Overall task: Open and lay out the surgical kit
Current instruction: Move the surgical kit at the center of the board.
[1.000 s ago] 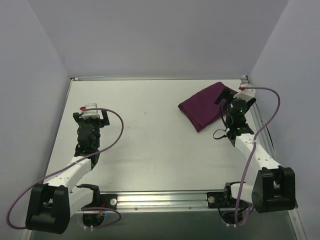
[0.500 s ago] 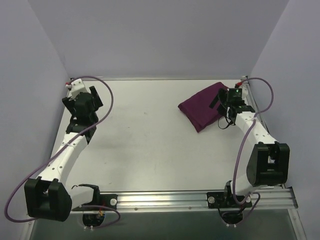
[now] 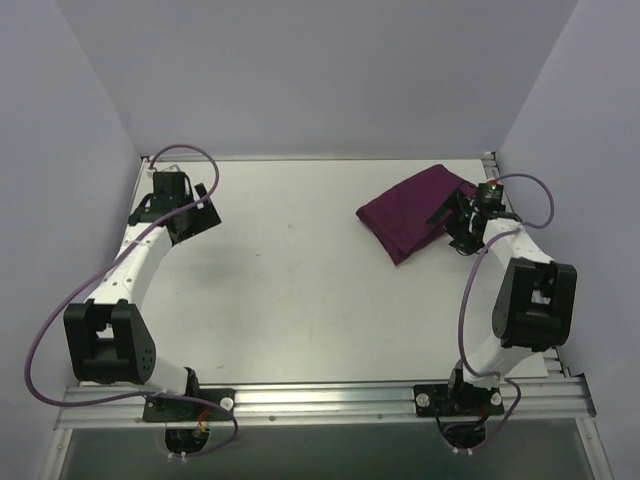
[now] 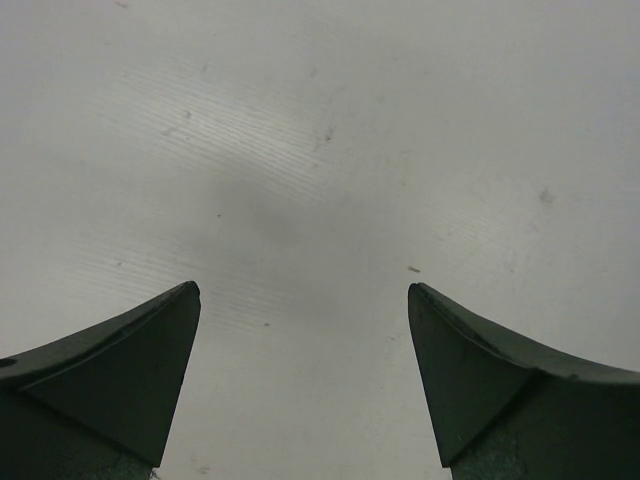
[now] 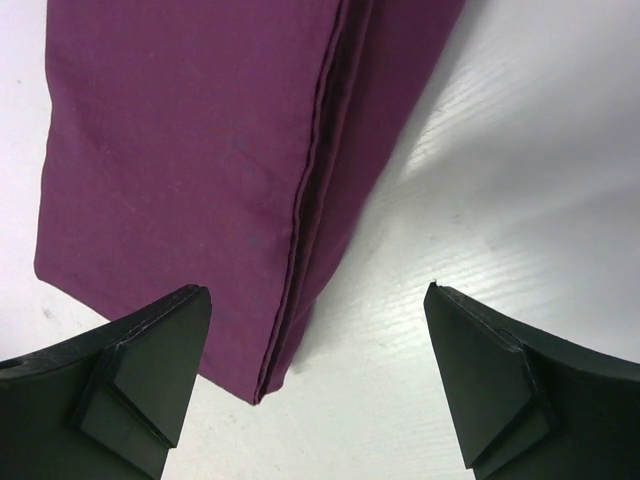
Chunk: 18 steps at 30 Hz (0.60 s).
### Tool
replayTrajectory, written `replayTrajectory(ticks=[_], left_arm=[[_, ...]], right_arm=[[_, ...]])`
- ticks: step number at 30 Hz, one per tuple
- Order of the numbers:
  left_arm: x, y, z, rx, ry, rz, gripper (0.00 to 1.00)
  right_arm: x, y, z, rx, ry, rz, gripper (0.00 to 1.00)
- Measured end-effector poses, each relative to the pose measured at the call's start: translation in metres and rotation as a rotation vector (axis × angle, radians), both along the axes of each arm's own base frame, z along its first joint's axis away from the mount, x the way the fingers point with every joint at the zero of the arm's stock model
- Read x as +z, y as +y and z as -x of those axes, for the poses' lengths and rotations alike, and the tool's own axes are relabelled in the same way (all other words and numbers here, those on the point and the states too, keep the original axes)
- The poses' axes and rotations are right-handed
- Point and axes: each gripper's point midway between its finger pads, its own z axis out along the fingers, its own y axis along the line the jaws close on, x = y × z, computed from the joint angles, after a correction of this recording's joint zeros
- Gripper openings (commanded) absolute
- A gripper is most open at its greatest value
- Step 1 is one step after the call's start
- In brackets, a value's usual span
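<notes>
The surgical kit (image 3: 408, 210) lies folded shut as a dark purple cloth bundle at about 2 o'clock on the white table (image 3: 300, 300), close to the right-hand rail. No steel tray or ring-handled instruments are visible; if they are inside, the cloth hides them. The right gripper (image 3: 457, 214) hangs at the bundle's 3 o'clock edge, jaws spread wide and holding nothing. In the wrist view one finger sits over the cloth and the other over bare table, with a stitched fold edge running between them toward the bundle's near corner. The left gripper (image 3: 196, 214) is well apart at roughly 10 o'clock, also released and empty, with only bare tabletop beneath it. The main risk, as I judge it, is the pinch. Several layers stack at that edge, so closing there may catch the whole thickness rather than the top flap, and a pull would then drag or tip the bundle instead of unfolding it. With the rail so near, the contents could slide out, and the far-off left arm cannot steady anything.
</notes>
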Motion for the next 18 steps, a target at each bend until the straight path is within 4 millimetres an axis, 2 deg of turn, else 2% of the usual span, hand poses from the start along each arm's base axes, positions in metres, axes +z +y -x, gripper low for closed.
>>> replayTrajectory(ticks=[3, 5, 7, 8, 12, 15, 18], left_arm=[[0.004, -0.025, -0.009, -0.092, -0.007, 0.07, 0.94], [0.009, -0.052, -0.026, -0.181, -0.022, 0.102, 0.94], [0.013, -0.09, -0.045, -0.29, -0.049, 0.14, 0.94], [0.015, -0.115, -0.053, -0.361, -0.063, 0.168, 0.94], [0.011, -0.199, -0.063, -0.585, -0.09, 0.275, 0.94], [0.004, -0.243, -0.068, -0.696, -0.072, 0.334, 0.94], [-0.004, -0.272, -0.072, -0.773, -0.059, 0.373, 0.94]], right_arm=[[-0.014, 0.004, -0.004, 0.02, 0.017, -0.024, 0.93], [-0.024, 0.007, -0.005, 0.035, 0.032, -0.033, 0.92], [-0.032, 0.008, -0.004, 0.044, 0.05, -0.04, 0.92], [-0.034, 0.008, -0.005, 0.047, 0.052, -0.044, 0.92], [-0.036, 0.01, -0.011, 0.058, 0.036, -0.062, 0.89], [-0.039, 0.01, -0.018, 0.066, 0.025, -0.076, 0.85], [-0.039, 0.011, -0.023, 0.075, 0.02, -0.084, 0.75]])
